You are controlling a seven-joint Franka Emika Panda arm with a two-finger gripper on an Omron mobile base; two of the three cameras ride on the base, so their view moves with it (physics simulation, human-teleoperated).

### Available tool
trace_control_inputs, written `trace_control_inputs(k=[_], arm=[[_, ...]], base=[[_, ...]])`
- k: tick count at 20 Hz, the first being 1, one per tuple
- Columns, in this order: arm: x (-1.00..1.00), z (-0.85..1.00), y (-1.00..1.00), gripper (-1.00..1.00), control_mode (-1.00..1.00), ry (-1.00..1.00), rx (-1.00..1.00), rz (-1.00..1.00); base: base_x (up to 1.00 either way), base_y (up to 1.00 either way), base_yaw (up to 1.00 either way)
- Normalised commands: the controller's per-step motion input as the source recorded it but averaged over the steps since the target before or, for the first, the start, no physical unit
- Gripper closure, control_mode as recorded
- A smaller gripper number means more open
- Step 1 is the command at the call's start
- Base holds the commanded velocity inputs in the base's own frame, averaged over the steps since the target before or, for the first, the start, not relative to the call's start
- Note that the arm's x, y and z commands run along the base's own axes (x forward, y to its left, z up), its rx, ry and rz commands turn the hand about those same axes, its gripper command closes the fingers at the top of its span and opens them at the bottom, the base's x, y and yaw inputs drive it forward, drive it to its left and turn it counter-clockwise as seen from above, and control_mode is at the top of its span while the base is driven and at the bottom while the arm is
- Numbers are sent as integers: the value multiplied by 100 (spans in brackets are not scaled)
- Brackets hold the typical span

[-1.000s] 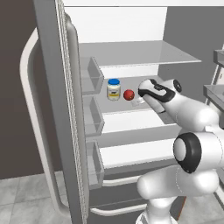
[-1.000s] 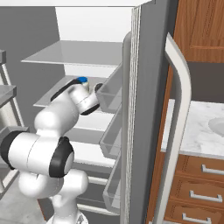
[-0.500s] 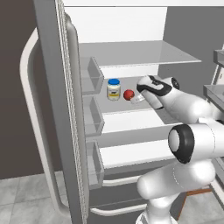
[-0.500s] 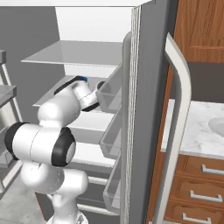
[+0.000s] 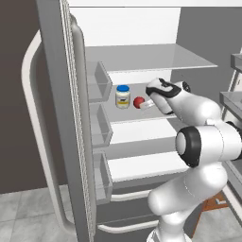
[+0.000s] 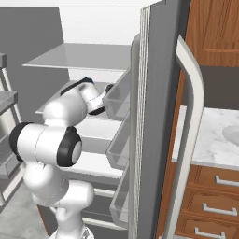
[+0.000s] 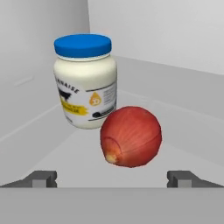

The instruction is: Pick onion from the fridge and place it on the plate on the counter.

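The reach into the fridge (image 5: 61,118) is under way: the pincer (image 7: 112,178), spread wide and empty, faces the onion (image 7: 131,136) on the middle shelf, the jar (image 7: 85,81) at its ten o'clock. Next it should ease forward to straddle the onion, then close without nudging the jar.

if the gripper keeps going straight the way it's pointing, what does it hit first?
Most likely the onion: it sits centred ahead of the open gripper. The jar stands behind it, off to one side.
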Motion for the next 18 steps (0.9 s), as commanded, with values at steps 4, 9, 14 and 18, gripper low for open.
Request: trace_control_inputs(k=[4,9,14,18], arm=[[24,0,0,-100,-100,0,0,0],[25,0,0,-100,-100,0,0,0],[20,0,0,-100,-100,0,0,0],[8,0,0,-100,-100,1,0,0]], base=[[0,0,0],[0,0,0],[0,0,0],[0,0,0]])
